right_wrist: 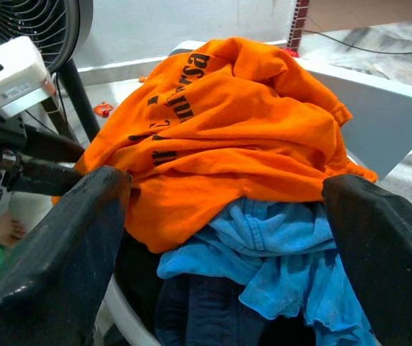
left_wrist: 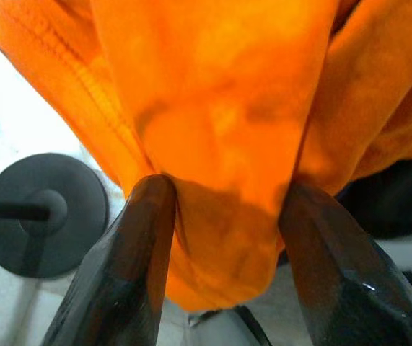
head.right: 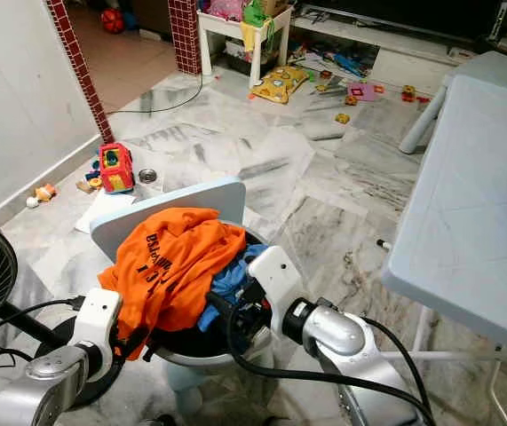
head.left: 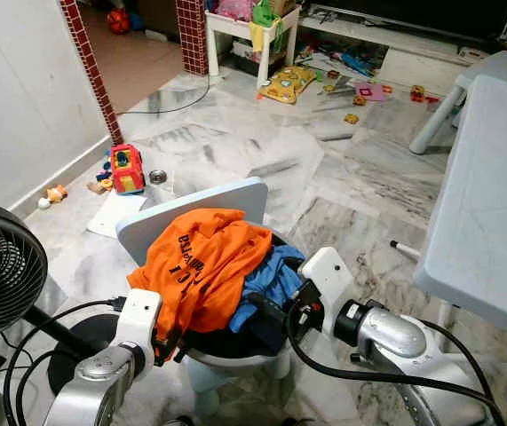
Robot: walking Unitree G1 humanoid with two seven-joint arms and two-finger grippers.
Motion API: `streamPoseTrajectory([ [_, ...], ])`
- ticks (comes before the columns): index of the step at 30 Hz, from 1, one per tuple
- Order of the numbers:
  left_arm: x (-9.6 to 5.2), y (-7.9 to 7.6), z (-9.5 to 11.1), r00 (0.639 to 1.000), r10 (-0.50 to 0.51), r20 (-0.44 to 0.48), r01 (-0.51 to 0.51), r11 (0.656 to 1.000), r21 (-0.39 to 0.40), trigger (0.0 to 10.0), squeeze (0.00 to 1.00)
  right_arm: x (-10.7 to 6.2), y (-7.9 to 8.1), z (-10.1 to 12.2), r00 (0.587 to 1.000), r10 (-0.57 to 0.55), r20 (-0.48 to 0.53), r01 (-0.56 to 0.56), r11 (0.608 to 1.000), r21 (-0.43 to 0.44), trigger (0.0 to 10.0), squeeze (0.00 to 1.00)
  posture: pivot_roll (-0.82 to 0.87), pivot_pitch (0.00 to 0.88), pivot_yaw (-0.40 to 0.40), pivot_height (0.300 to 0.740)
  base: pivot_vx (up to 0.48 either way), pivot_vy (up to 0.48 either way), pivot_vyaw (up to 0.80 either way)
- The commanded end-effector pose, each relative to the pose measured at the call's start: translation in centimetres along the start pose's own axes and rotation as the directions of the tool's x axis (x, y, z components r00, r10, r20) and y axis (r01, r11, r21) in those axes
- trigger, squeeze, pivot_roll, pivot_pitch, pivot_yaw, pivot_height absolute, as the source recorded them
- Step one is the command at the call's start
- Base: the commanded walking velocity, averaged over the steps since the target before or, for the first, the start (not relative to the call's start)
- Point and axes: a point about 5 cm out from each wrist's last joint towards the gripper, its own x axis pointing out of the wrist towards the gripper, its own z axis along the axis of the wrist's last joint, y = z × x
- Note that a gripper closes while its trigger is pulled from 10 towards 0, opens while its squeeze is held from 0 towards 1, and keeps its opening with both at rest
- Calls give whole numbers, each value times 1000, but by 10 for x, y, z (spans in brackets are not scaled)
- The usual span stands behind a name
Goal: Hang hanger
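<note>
Gathering laundry from the chair is the step in hand, judging by the grip: left pincer [left_wrist: 220, 216] has its two black fingers closed on the lower hem of the orange shirt [head.left: 202, 266], cloth bunched between them. The shirt lies on top of a heap on the pale blue chair [head.left: 235, 197], with a blue garment [right_wrist: 278, 252] under it at the heap's 4 o'clock side.

Right pincer [right_wrist: 227, 238] stands wide, holding nothing, fingers on either side of the blue garment and just short of it.

No hanger can be made out among the clothes; it may be buried, cannot tell.

Fan [head.left: 0, 266] at 9 o'clock of the chair, its base just beside the left arm. Table [head.left: 493, 204] at 3 o'clock, well apart.

Next move, as I judge it: lift the shirt clear without snagging the fan, then locate a hanger.
</note>
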Motion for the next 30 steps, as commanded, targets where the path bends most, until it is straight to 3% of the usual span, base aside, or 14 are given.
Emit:
streamPoseTrajectory([
  [1, 1, 1, -3, 1000, -3, -7, 3, 1000, 0, 0, 0, -2, 1, 3, 1000, 15, -6, -15, 1000, -12, 10000, 0, -127, 146, -14, 740, 0, 0, 0],
  [7, 2, 3, -4, 1000, -3, 0, 3, 1000, 0, 0, 0, -3, 3, -1, 997, 63, -39, -63, 998, -9, 10000, 0, -124, 144, -16, 740, 0, 0, 0],
  [10, 2, 4, -4, 1000, -16, 8, 16, 1000, 4, 0, 0, -6, 11, -7, 986, 143, -89, -143, 990, 3, 10000, 0, -125, 141, -17, 740, 0, 0, 0],
  [20, 1, 6, -4, 999, -26, 24, 26, 1000, 7, 0, 0, -6, 8, -8, 990, 111, -90, -110, 994, 14, 10000, 0, -125, 141, -15, 740, 0, 0, 0],
  [25, -4, 19, 6, 997, -8, 81, 2, 997, 74, 0, 0, -7, 7, -7, 993, 86, -84, -84, 996, 29, 10000, 0, -122, 145, -16, 740, 0, 0, 0],
  [30, -7, 27, 12, 994, 12, 105, -22, 995, 93, 0, 0, -6, 7, -7, 993, 82, -85, -80, 996, 29, 10000, 0, -117, 145, -18, 740, 0, 0, 0],
])
